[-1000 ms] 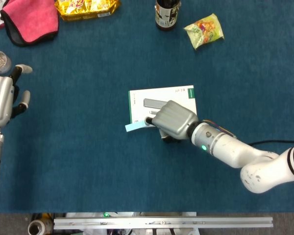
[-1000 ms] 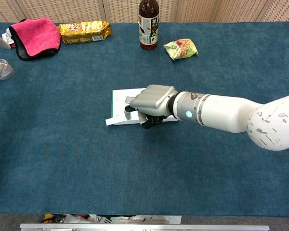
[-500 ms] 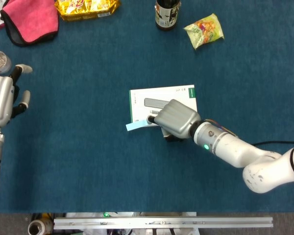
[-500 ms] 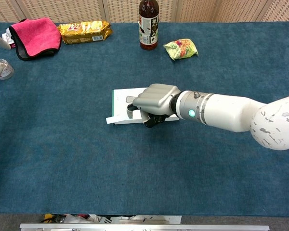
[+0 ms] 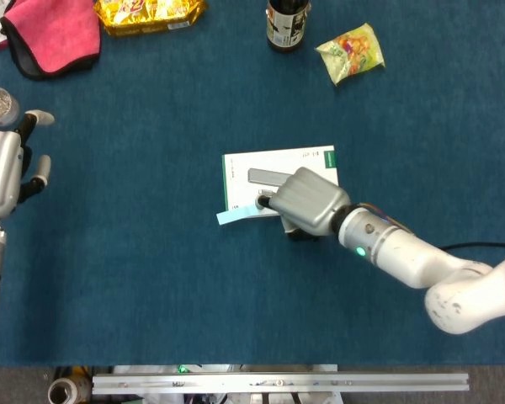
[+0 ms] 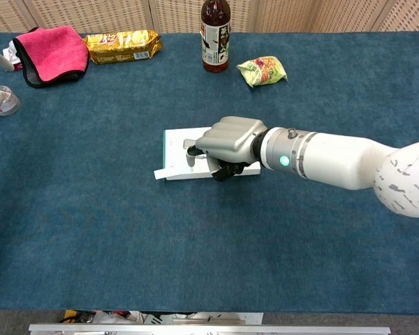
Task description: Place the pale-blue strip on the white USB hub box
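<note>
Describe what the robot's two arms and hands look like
The right hand has a smooth silver-grey metal shell with dark fingers. Its wrist is a grey collar with a green light, leading to a glossy white arm with black bands near the elbow. The left hand is silver-grey too, with pale-tipped fingers.

The right robot hand (image 5: 307, 200) covers the lower right part of the white USB hub box (image 5: 278, 167), hiding the near end of the pale-blue strip (image 5: 233, 217).
</note>
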You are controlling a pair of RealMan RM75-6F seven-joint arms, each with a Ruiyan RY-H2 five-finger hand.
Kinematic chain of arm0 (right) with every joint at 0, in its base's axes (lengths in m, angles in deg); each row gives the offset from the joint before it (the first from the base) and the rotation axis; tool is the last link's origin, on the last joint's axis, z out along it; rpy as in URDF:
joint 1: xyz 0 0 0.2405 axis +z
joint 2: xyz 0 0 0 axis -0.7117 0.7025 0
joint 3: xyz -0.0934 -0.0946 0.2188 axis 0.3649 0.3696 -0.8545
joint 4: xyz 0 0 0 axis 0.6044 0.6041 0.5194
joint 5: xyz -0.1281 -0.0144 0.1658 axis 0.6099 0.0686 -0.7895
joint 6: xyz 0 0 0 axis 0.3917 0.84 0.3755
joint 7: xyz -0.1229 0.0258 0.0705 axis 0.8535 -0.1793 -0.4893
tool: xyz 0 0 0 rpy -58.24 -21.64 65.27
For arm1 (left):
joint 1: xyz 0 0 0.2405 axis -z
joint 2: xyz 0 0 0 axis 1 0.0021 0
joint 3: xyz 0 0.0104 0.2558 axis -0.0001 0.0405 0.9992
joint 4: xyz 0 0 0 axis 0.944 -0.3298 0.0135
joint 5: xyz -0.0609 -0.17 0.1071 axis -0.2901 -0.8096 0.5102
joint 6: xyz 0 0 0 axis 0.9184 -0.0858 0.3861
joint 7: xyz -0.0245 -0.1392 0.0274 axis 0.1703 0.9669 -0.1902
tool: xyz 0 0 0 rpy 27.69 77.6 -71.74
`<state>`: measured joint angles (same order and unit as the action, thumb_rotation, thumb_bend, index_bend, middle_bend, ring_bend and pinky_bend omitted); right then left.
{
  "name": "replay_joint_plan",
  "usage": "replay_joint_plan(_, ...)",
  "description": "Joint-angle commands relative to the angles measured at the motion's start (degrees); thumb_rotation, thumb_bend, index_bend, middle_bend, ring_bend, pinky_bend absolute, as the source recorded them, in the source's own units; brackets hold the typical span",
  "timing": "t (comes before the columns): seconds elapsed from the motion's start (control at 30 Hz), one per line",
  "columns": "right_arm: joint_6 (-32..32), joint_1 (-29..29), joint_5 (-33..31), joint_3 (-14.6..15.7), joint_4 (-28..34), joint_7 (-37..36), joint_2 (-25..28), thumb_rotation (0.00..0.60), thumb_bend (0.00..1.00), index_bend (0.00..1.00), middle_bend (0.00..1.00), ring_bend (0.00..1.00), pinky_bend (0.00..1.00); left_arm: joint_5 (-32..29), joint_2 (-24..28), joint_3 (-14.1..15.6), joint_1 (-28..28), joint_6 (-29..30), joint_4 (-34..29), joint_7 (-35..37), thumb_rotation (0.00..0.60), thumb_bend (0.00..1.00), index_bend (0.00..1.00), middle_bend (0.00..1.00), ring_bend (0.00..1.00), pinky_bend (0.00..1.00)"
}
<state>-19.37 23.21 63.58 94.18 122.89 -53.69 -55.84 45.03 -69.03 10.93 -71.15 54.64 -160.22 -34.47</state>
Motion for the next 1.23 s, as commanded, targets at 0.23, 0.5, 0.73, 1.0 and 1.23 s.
replay_joint_plan(0.23,-13.5,-9.4,8.9,2.8,8.7,-2.9,12.4,0.383,0.95,0.28,1.0,1.0,1.0,0.6,-0.1,0.2,-0.2,-0.2,1.5,2.2,0.6,0.38,0.29,0.86,0.87,0.94)
replay_joint_plan(0.5,-28.7,-23.1,15.5,7.5,10.4,-6.7,21.6,0.348,0.41,0.28,0.87,0.93,1.0,0.2,-0.5,0.5,-0.9,-0.6,5.4,4.1,0.6,0.37,0.29,0.67,0.65,0.76)
replay_joint_plan(0.73,-38.8,-34.7,19.0,7.9,6.6,-13.1,23.5,0.317,0.26,0.21,0.58,0.64,0.75,1.7,-1.1,0.7,-2.4,2.1,7.7,6.3,0.6,0.35,0.28,0.54,0.53,0.66)
replay_joint_plan(1.0,-48.2,-45.1,23.4,6.5,-0.7,-17.5,21.5,0.35,0.26,0.03,0.44,0.43,0.49,5.9,-2.3,1.9,-5.2,7.7,9.2,8.2,0.6,0.35,0.28,0.51,0.5,0.63)
replay_joint_plan(1.23,-50.8,-51.6,26.0,5.5,-2.4,-20.1,21.4,0.35,0.25,0.03,0.44,0.43,0.49,9.4,-1.9,4.0,-7.9,11.3,8.5,7.3,0.6,0.35,0.28,0.51,0.5,0.6)
